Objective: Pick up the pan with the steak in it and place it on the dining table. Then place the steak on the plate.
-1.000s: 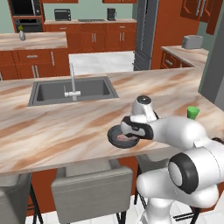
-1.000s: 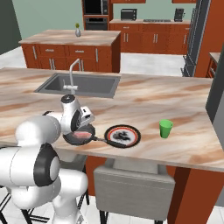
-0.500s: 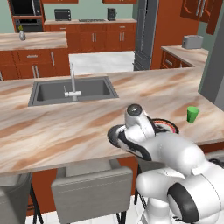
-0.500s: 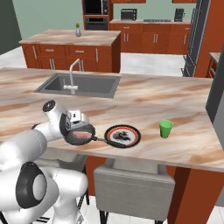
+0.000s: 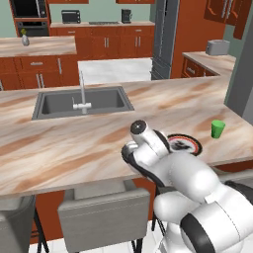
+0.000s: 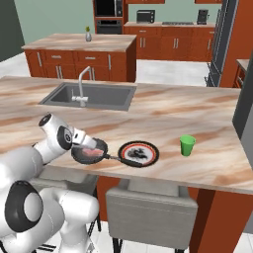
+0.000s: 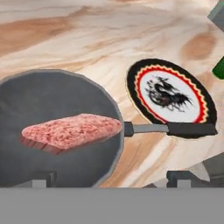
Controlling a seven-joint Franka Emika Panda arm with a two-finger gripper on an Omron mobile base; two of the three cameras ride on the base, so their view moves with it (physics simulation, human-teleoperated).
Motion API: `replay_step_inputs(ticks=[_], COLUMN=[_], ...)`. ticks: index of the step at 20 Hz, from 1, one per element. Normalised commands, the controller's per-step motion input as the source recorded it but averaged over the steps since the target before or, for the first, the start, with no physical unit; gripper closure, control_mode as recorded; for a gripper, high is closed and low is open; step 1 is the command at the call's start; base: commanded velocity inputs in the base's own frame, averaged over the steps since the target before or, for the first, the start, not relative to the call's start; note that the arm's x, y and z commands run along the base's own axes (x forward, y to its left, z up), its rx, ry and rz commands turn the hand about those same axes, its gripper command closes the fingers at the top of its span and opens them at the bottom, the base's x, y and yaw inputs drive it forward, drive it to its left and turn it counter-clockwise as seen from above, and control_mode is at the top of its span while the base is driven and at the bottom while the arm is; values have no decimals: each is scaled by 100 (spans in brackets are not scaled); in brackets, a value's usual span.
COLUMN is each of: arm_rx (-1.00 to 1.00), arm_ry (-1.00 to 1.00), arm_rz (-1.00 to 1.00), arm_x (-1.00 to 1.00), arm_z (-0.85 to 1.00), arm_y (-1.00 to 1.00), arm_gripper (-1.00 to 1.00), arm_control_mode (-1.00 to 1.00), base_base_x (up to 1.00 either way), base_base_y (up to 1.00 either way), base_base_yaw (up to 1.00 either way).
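Left base view: the dining table (image 5: pixel 59 153) runs across the middle of the frame, and the arm's white bulk hides most of what it works on. Just right of centre, the plate (image 5: pixel 187 144) peeks out past the arm, with a green cup (image 5: pixel 217 129) further right.

Right base view: the pan (image 6: pixel 89 152) sits on the table left of centre, near the front edge, with the steak (image 6: pixel 89 154) inside. Its thin handle points right, its end lying over the plate (image 6: pixel 139 152) just beside it. The gripper (image 6: pixel 89 144) hangs right over the pan's right side.

Hand view: the pan (image 7: pixel 52 127) lies lower left, the steak (image 7: pixel 72 130) lying flat with its long axis across the frame. The two finger tips (image 7: pixel 41 178) stand wide apart at the bottom edge, holding nothing. The steak lies ahead of the left tip, so I'd judge the jaws need to shift left to straddle its short side. The plate (image 7: pixel 173 97) waits to the upper right.
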Motion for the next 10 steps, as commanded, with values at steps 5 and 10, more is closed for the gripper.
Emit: replay_step_inputs(ticks=[5,10], arm_rx=[20,28], arm_ry=[1,1], arm_rz=[-44,-28], arm_x=[-9,-15], arm_z=[16,16], arm_y=[-3,-24], arm_gripper=[-100,-100], arm_control_mode=[-100,-100], base_base_x=[0,0], base_base_y=[0,0], base_base_yaw=[0,0])
